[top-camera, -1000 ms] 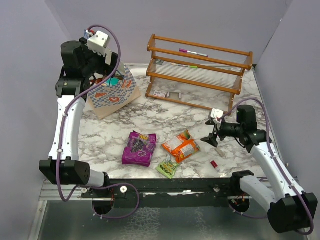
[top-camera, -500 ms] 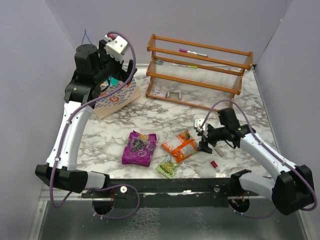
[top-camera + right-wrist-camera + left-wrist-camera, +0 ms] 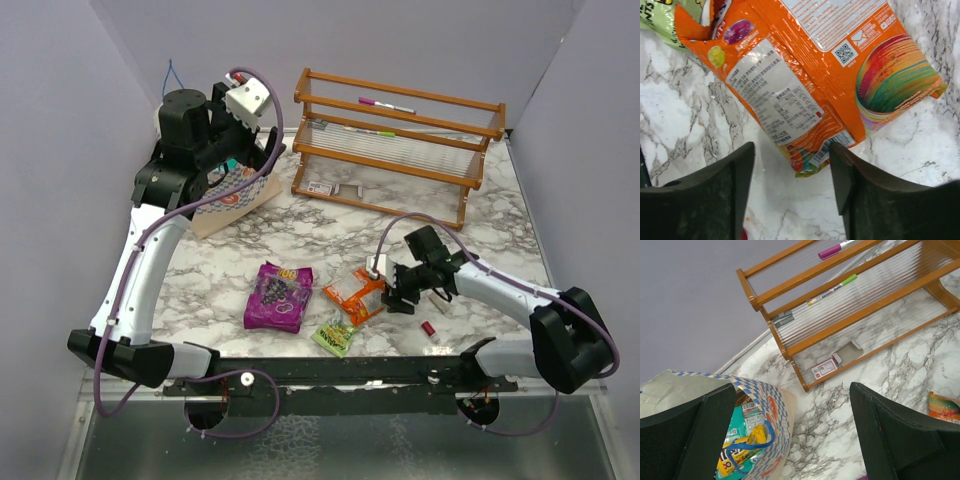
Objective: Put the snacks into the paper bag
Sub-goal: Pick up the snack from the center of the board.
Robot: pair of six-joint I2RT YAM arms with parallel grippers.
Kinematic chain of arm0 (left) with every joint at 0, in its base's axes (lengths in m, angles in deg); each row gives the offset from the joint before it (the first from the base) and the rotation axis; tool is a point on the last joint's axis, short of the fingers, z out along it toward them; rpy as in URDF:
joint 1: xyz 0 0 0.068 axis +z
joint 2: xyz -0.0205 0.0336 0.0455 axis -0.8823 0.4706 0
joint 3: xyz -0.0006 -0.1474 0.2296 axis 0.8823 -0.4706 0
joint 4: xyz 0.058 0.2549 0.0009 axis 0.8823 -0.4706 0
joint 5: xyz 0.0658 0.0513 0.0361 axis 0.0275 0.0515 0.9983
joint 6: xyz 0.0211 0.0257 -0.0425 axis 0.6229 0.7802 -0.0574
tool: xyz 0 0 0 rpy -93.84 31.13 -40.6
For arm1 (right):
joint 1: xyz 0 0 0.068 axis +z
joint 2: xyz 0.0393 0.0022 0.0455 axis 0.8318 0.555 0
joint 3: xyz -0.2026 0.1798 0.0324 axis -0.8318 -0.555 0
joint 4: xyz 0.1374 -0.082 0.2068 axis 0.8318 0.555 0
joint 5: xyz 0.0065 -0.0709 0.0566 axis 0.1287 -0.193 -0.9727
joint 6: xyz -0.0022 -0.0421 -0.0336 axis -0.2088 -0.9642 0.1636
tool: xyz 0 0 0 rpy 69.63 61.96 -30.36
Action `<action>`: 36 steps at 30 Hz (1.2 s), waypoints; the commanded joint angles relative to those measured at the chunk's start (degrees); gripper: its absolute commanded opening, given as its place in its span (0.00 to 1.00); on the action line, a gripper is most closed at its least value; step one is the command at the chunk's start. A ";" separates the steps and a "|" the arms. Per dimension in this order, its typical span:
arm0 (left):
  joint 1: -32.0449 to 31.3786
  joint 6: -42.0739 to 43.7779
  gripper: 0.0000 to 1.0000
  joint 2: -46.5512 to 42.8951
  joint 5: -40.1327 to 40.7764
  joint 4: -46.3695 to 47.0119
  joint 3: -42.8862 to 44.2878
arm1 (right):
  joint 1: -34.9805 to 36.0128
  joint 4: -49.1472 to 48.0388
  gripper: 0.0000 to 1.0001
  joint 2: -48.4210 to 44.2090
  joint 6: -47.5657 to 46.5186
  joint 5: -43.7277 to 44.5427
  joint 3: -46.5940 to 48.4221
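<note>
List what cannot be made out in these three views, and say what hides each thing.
1. Paper bag contents: left wrist view shows only the top layer; the bag's wall hides the rest.
2. Orange packet: right wrist view, cut off by the top edge.
3. Light-green packet: same view, only a corner in frame.
4. Cards on the wooden rack: left wrist view, too small to read.

Tabletop [image 3: 300, 235]: white marble pattern with grey veining, evenly lit, no hard shadows. Walls [image 3: 420, 45]: plain lilac-grey panels on the left, far and right sides. Wooden rack [image 3: 398, 150]: open-shelved, standing at the far side, right of centre, close to the far wall. A pink marker [image 3: 385, 103] lies on its top tier. Textured grey metal sheet [image 3: 330, 445] runs along the near edge.
</note>
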 commanded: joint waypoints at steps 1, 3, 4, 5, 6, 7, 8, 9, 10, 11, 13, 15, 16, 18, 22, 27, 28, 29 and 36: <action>-1.00 0.26 0.99 -1.50 -2.55 -0.69 0.63 | 1.36 -3.37 0.56 1.53 1.76 3.91 0.95; -1.26 0.06 0.99 -1.50 -3.23 -0.86 0.46 | 1.50 -3.75 0.51 1.63 2.07 4.80 1.30; -1.31 -0.03 0.99 -1.50 -3.47 -0.84 0.23 | 1.52 -4.01 0.48 1.57 2.17 5.01 1.33; -1.51 -0.22 0.99 -1.49 -3.69 -0.65 -0.07 | 1.60 -4.34 0.46 1.58 2.32 5.32 1.32; -1.77 -0.26 0.99 -1.60 -3.77 -0.49 -0.37 | 1.57 -4.80 0.43 1.65 2.49 5.81 1.32; -2.25 -0.38 0.99 -1.66 -3.94 -0.47 -0.60 | 1.61 -5.05 0.40 1.76 2.65 6.33 1.32; -2.55 -0.43 0.99 -1.60 -4.10 -0.64 -0.64 | 1.61 -5.06 0.37 1.85 2.75 6.74 1.40; -2.81 -0.49 0.99 -1.52 -4.33 -0.74 -0.64 | 1.57 -5.24 0.35 1.94 2.79 7.03 1.26; -3.06 -0.66 0.99 -1.51 -4.41 -0.70 -0.71 | 1.57 -5.49 0.34 2.05 2.88 7.30 1.04; -3.39 -0.79 0.99 -1.50 -4.46 -0.54 -0.87 | 1.61 -5.78 0.33 2.15 2.89 7.57 0.83; -3.92 -0.90 0.99 -1.56 -4.42 -0.51 -1.16 | 1.61 -5.65 0.35 2.20 3.24 7.94 0.71; -4.29 -0.87 0.99 -1.50 -4.53 -0.68 -1.24 | 1.61 -5.68 0.41 1.62 3.68 8.72 0.60; -4.39 -0.83 0.99 -1.51 -4.51 -0.62 -1.36 | 1.61 -6.06 0.43 1.02 3.80 9.24 0.34; -4.72 -0.86 0.99 -1.67 -4.48 -0.36 -1.88 | 1.57 -6.80 0.48 -0.34 3.99 10.32 -0.30; -5.30 -0.49 0.99 -1.24 -4.38 -0.37 -1.91 | 1.61 -7.23 0.56 -1.48 4.13 11.40 -0.92; -6.26 -0.23 0.99 -1.24 -4.40 -0.24 -2.97 | 1.61 -7.54 0.62 1.26 4.00 11.50 -0.31; -6.44 -0.28 0.99 -1.23 -4.14 -0.02 -3.20 | 1.61 -7.77 0.62 1.74 3.83 11.37 -0.27; -6.75 -0.25 0.99 -1.35 -3.81 0.17 -3.53 | 1.69 -8.15 0.62 2.21 3.79 11.22 -0.25; -7.85 0.43 0.99 -1.88 -2.68 0.78 -5.81 | 1.70 -8.22 0.53 4.88 3.84 9.51 0.97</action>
